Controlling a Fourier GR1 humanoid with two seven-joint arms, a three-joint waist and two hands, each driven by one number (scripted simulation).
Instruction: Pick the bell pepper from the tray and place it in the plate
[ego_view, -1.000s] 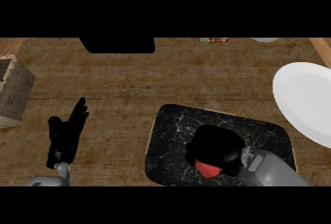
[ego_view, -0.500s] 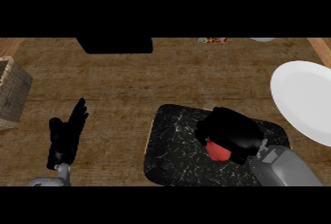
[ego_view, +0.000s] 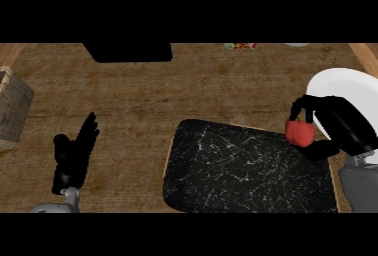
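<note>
**Pepper held at the plate's edge**

The right hand curls around the red bell pepper, holding it above the tray's upper right corner. The white plate lies just beyond and beneath the hand. The left hand rests open on the tabletop, well apart.

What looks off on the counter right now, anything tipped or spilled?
Nothing stands out. The right hand holds the red bell pepper at the edge of the white plate, the dark tray lies flat, and the left hand rests open.
</note>
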